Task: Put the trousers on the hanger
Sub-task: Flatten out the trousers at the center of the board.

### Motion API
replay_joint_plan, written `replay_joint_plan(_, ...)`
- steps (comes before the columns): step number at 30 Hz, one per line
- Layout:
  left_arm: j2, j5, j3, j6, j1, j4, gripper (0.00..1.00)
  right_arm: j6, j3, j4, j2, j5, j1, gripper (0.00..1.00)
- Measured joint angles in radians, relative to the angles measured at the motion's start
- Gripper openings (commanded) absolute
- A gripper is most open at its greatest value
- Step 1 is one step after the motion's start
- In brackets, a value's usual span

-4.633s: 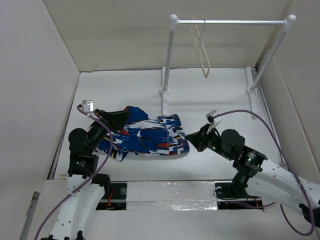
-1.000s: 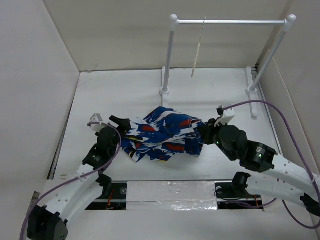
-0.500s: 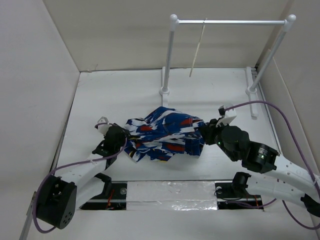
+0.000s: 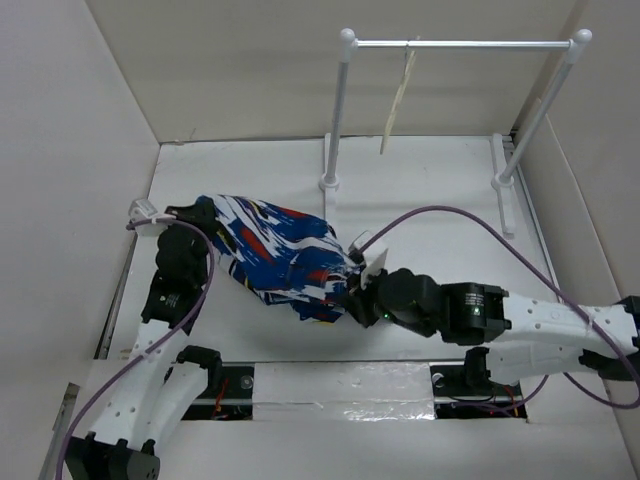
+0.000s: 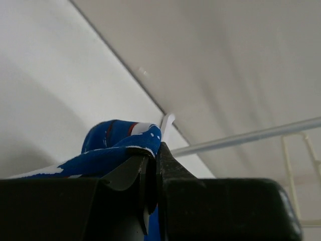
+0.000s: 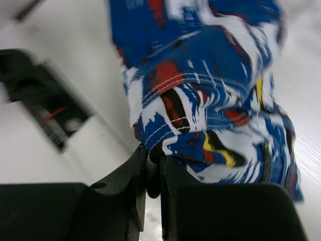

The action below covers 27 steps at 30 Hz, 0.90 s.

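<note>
The left arm is rising at the left side, the left gripper pinching the trousers with jaws closed. The right arm is raised across the near side, pointing left, the right gripper clamping the trousers too.

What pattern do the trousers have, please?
The trousers are blue with white, red, black, yellow patches; right wrist view.

Open tabletop can be found between the bunched-up trousers and the rack. Under the crossbar the gap is broken only by the hanger, and the right side is hemmed in by the wall.
</note>
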Motion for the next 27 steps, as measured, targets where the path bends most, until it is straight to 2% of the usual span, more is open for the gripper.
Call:
replay_joint_plan(3, -0.003, -0.041, 0.139, 0.028, 0.002, -0.069, 0.00, -0.019, 0.168, -0.024, 0.062, 0.016, 0.185, 0.00)
replay_joint_plan(6, 0.000, -0.075, 0.296, 0.082, 0.001, -0.119, 0.00, -0.023, 0.301, -0.023, 0.044, 0.034, 0.305, 0.00)
replay_joint_plan(9, 0.009, -0.106, 0.431, 0.145, 0.002, -0.133, 0.00, -0.017, 0.321, 0.002, -0.060, 0.056, 0.327, 0.00)
replay_joint_plan(13, 0.052, -0.103, 0.560, 0.225, 0.002, -0.121, 0.00, 0.013, 0.253, 0.018, -0.217, 0.202, 0.312, 0.00)
replay_joint_plan(16, 0.143, -0.023, 0.585, 0.248, 0.000, -0.074, 0.00, 0.066, 0.168, 0.002, -0.318, 0.304, 0.154, 0.00)
replay_joint_plan(19, 0.309, 0.071, 0.583, 0.255, -0.017, -0.034, 0.01, 0.107, 0.071, -0.023, -0.357, 0.327, -0.045, 0.00)
replay_joint_plan(21, 0.477, 0.103, 0.593, 0.275, -0.065, -0.015, 0.12, 0.128, 0.001, -0.044, -0.369, 0.318, -0.185, 0.00)
replay_joint_plan(22, 0.578, 0.108, 0.610, 0.290, -0.091, -0.016, 0.27, 0.133, -0.031, -0.054, -0.368, 0.304, -0.261, 0.00)
replay_joint_plan(23, 0.678, 0.113, 0.641, 0.307, -0.112, -0.029, 0.32, 0.135, -0.064, -0.054, -0.361, 0.291, -0.347, 0.00)
replay_joint_plan(24, 0.778, 0.123, 0.683, 0.321, -0.133, -0.053, 0.48, 0.136, -0.098, -0.050, -0.352, 0.273, -0.425, 0.00)
replay_joint_plan(25, 0.874, 0.130, 0.728, 0.336, -0.152, -0.079, 0.54, 0.136, -0.126, -0.048, -0.333, 0.257, -0.497, 0.00)
replay_joint_plan(27, 1.021, 0.144, 0.806, 0.355, -0.183, -0.121, 0.58, 0.130, -0.170, -0.018, -0.270, 0.201, -0.651, 0.00)
